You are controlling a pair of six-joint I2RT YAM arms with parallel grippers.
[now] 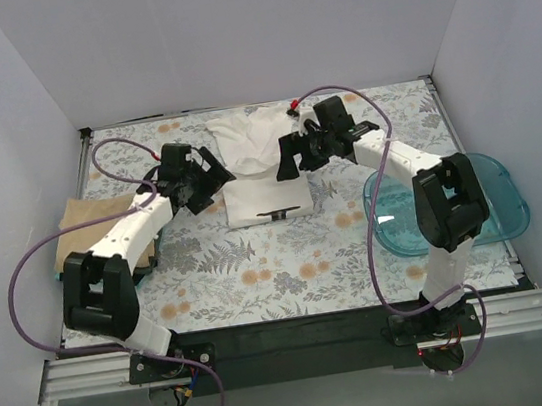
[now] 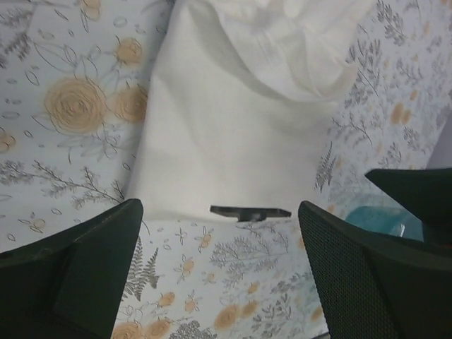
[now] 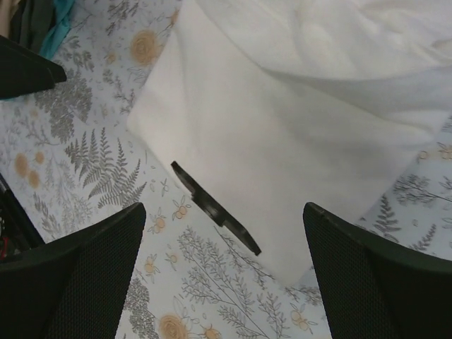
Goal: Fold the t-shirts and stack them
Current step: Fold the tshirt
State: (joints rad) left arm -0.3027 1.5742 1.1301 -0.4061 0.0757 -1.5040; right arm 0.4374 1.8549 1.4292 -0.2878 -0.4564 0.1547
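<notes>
The white t-shirt (image 1: 260,169) lies partly folded at the table's middle back, its far part bunched. It fills the top of the left wrist view (image 2: 233,127) and the right wrist view (image 3: 296,113). The tan-beige t-shirt (image 1: 82,221) lies folded at the left edge, partly behind the left arm. My left gripper (image 1: 215,177) hovers open and empty at the white shirt's left side (image 2: 219,233). My right gripper (image 1: 291,160) hovers open and empty at its right side (image 3: 224,236).
A small black print is on the white shirt at its near edge, seen also in the left wrist view (image 2: 251,212) and the right wrist view (image 3: 215,208). A translucent blue tub (image 1: 497,196) sits at the right. Floral cloth (image 1: 261,275) covers the table.
</notes>
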